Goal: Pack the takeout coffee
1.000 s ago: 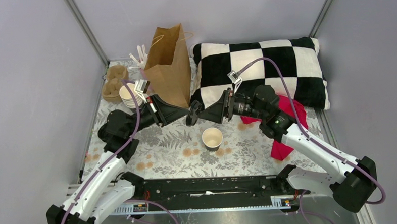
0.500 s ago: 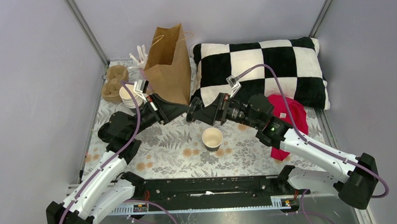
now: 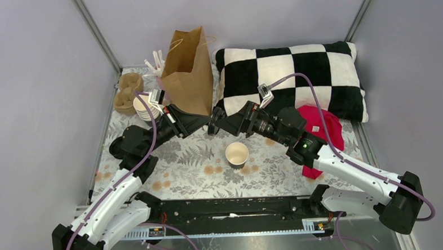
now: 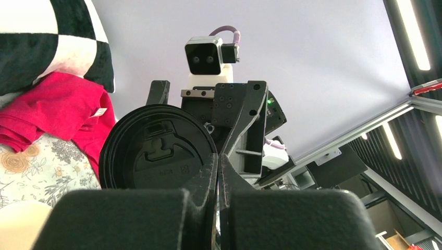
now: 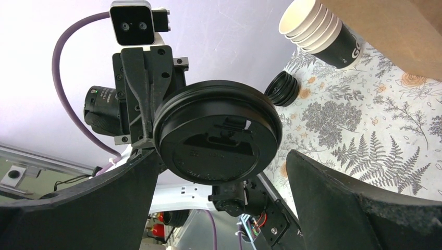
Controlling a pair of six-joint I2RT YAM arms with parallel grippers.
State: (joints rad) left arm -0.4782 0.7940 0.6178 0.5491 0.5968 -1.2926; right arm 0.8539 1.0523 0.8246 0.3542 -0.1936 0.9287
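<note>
My left gripper (image 3: 208, 126) is shut on the rim of a round black sip lid (image 4: 156, 152), holding it upright in the air over the table's middle. Facing it, my right gripper (image 5: 221, 156) stands open, one finger on each side of the same lid (image 5: 219, 138) without touching it. From the top the lid (image 3: 213, 127) shows edge-on between the two grippers. Just below them a lone lidless paper cup (image 3: 237, 155) with a cream inside stands upright on the floral cloth. No lidded takeout coffee is in view.
A brown paper bag (image 3: 189, 75) stands open behind the grippers. A stack of lidless cups (image 3: 144, 108), a cardboard cup carrier (image 3: 126, 91) and a pile of black lids (image 5: 284, 88) are at the left. A checkered pillow (image 3: 296, 76) and red cloth (image 3: 322, 131) lie at the right.
My right gripper has moved left toward the left gripper and now brackets the lid. The left arm and the lid have held still.
</note>
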